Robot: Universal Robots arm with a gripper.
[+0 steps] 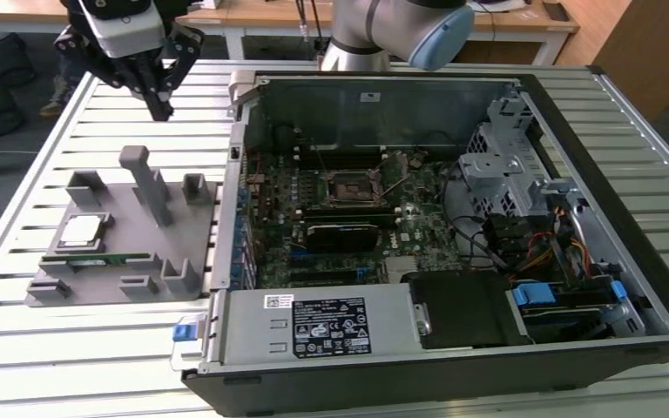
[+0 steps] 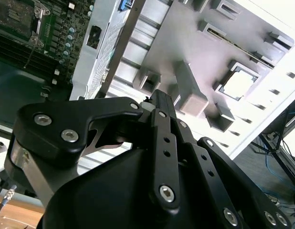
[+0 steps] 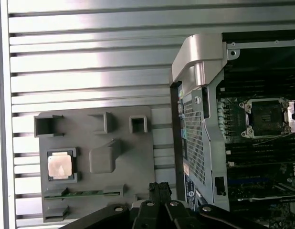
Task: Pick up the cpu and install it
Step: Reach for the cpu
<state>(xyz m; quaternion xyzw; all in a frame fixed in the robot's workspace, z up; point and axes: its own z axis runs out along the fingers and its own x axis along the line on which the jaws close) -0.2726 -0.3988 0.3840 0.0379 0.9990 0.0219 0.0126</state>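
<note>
The cpu (image 1: pixel 83 229) is a small silvery square chip lying flat in a pocket of the grey holder (image 1: pixel 93 285) at the exterior view's left. It also shows in both wrist views, cpu (image 3: pixel 60 166) and cpu (image 2: pixel 239 82). My gripper (image 1: pixel 163 110) hangs above the slatted table behind the holder, well clear of the chip, shut with nothing between its fingers. Its dark fingertips (image 3: pixel 159 187) point down near the holder's edge. The open black-framed socket (image 1: pixel 347 186) sits on the motherboard inside the case, also seen as socket (image 3: pixel 264 117).
A green memory stick (image 1: pixel 97 259) lies in the holder beside the chip. Grey posts (image 1: pixel 149 183) rise from the holder. The open computer case (image 1: pixel 369 109) stands to the right on the slatted metal table (image 1: pixel 79 348), with cables and a drive cage (image 1: pixel 509 165) inside.
</note>
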